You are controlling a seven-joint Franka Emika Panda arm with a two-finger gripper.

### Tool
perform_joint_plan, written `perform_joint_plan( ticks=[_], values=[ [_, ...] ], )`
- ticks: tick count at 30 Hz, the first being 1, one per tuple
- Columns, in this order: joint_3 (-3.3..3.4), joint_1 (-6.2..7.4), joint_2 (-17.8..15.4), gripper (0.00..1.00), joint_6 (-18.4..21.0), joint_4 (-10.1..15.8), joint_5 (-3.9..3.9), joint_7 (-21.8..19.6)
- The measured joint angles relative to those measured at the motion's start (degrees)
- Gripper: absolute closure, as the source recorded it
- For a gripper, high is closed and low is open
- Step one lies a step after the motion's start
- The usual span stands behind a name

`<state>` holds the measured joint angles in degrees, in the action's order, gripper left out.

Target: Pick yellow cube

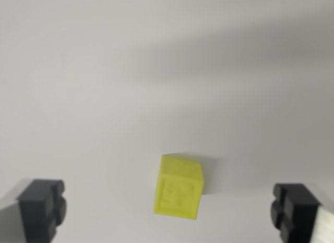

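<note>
A small yellow cube [178,186] with an embossed pattern on its near face lies on a plain white surface, low in the wrist view and slightly right of centre. My gripper [169,211] is open, its two black fingertips [43,206] standing wide apart at the lower left and lower right corners. The cube sits between the two fingers, roughly midway, touching neither. Nothing is held.
The white surface [156,71] fills the whole view. A soft grey shadow [219,50] runs across its upper right part.
</note>
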<state>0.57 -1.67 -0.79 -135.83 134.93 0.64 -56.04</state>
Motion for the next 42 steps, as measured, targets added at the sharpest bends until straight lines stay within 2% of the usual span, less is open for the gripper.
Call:
perform_joint_plan(
  ticks=[23, 42],
  values=[
    [0.0, 0.62, 1.07, 0.0, -9.54, 8.99, -0.14, -2.88],
    [0.0, 1.21, 3.92, 0.0, -18.11, 15.18, -0.2, -5.32]
  ],
)
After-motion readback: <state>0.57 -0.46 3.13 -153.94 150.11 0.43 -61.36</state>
